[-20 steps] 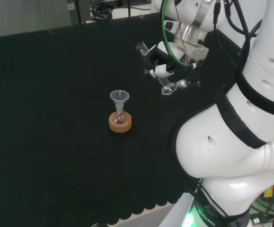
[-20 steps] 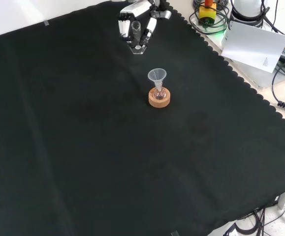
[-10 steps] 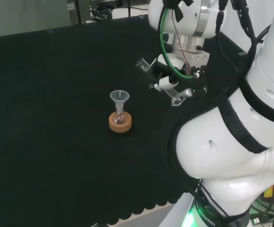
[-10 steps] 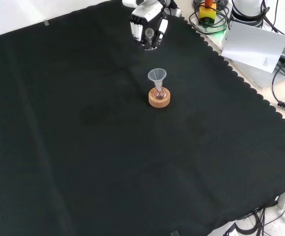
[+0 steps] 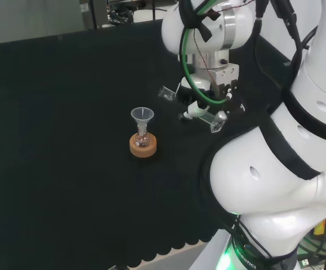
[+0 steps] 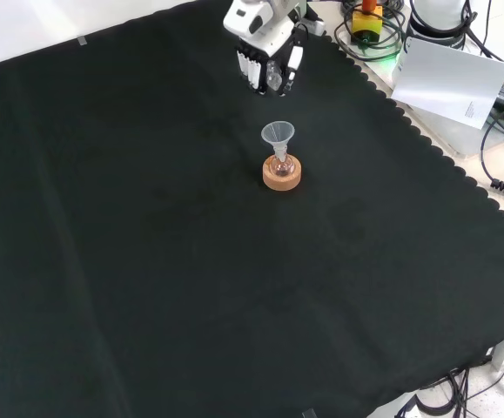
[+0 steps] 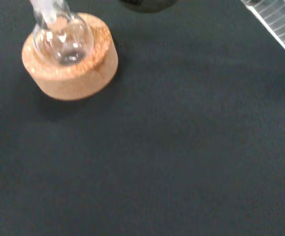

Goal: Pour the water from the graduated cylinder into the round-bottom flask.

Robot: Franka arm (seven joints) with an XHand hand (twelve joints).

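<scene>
A small round-bottom flask (image 5: 143,136) stands on a cork ring (image 5: 143,146) with a clear funnel (image 5: 142,115) in its neck. In the front view the flask (image 6: 280,162), the funnel (image 6: 278,133) and the ring (image 6: 282,177) lie just below the hand (image 6: 269,63). In the head view the hand (image 5: 199,106) hangs to the right of the funnel, fingers curled round a clear graduated cylinder (image 5: 212,119). The cylinder lies tilted, its mouth end (image 5: 163,93) toward the funnel. Close up in the wrist view are the flask (image 7: 63,37), the cork ring (image 7: 73,66) and a ribbed clear edge (image 7: 277,27).
The arm's white links (image 5: 275,169) take up the head view's right side. Beyond the cloth's scalloped edge (image 6: 408,131) in the front view lie a white sheet (image 6: 447,83), cables and a yellow and red item (image 6: 369,17).
The hand has carried the cylinder closer to the funnel, lower in the head view and slightly rightward in the front view. The cylinder now lies flatter. The flask has not moved.
</scene>
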